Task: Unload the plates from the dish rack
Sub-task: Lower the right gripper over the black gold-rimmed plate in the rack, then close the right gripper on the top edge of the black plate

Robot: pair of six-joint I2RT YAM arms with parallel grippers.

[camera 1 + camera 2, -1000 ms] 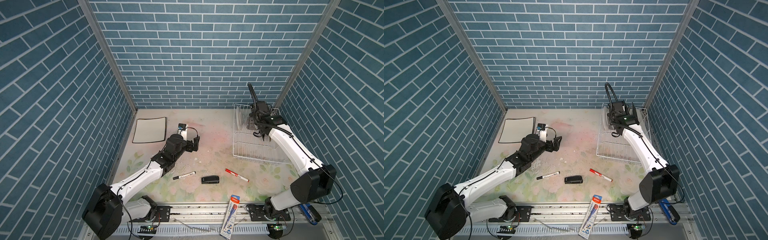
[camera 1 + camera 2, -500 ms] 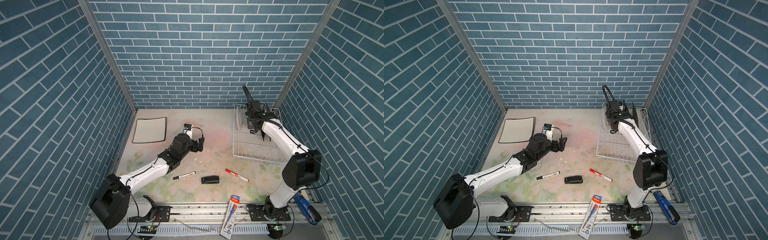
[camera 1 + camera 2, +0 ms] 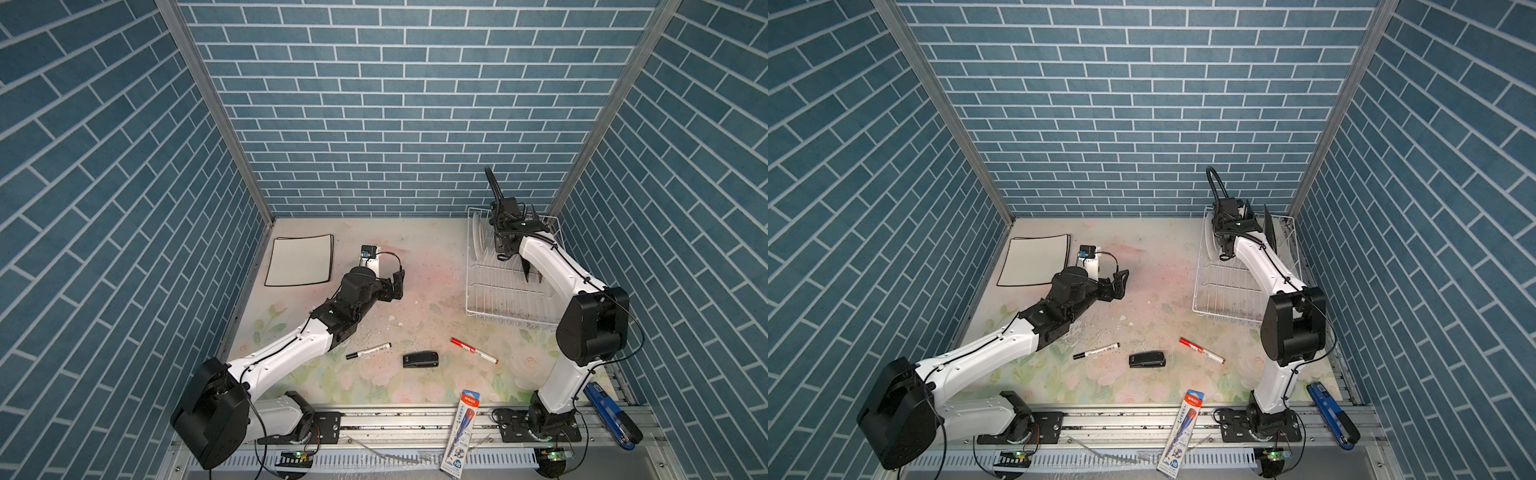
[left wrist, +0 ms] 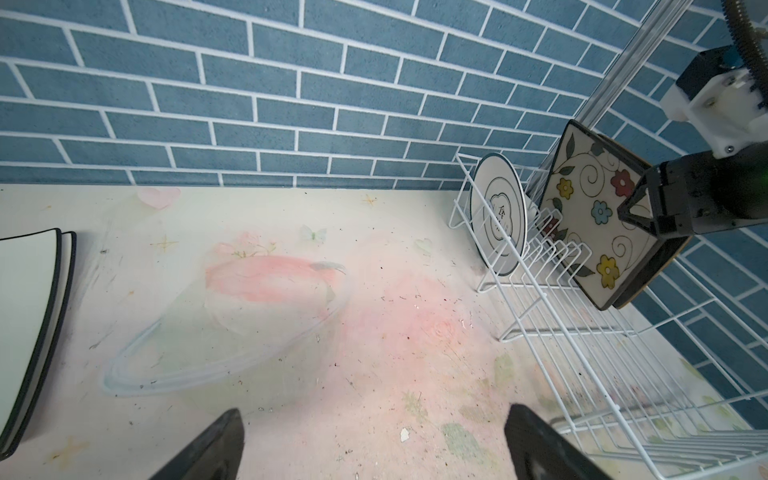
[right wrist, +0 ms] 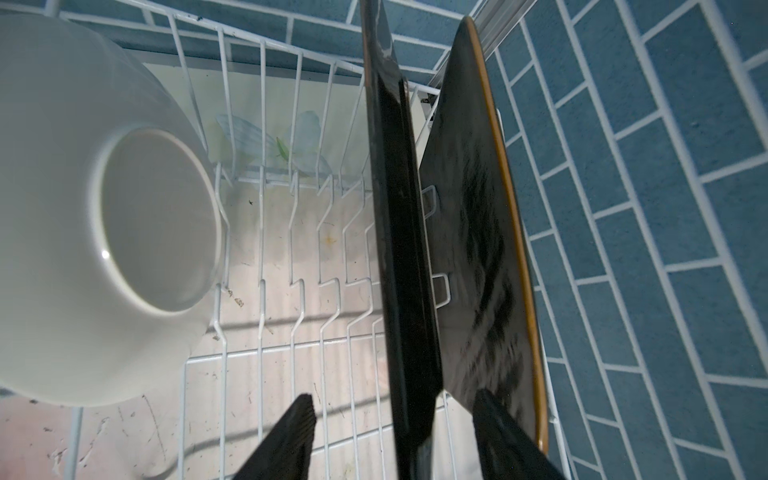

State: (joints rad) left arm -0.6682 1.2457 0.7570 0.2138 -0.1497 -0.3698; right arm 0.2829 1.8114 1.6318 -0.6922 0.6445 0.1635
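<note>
Right hand [image 5: 395,397]: partly open, lowered into the dish rack [image 3: 498,307], which stands at the bench's far right corner. My two fingers straddle the top edge of the flower-patterned plate [image 4: 590,208], which stands on edge in the tines. One finger [image 5: 291,432] is clear of the plate's face. The other [image 5: 507,436] is in the gap between this plate and the black plate [image 5: 478,249] standing behind it; whether it touches either I cannot tell. No grip is made.

Left hand [image 4: 374,409]: spread fully wide and holding nothing, over the bench left of its middle, well apart from the rack.

Also in the rack: the round white plate [image 4: 498,216], upright at the end nearer the bench's middle.

Out of the rack: two square white plates [image 4: 29,324] with black rims, stacked flat near the bench's far left corner.
</note>
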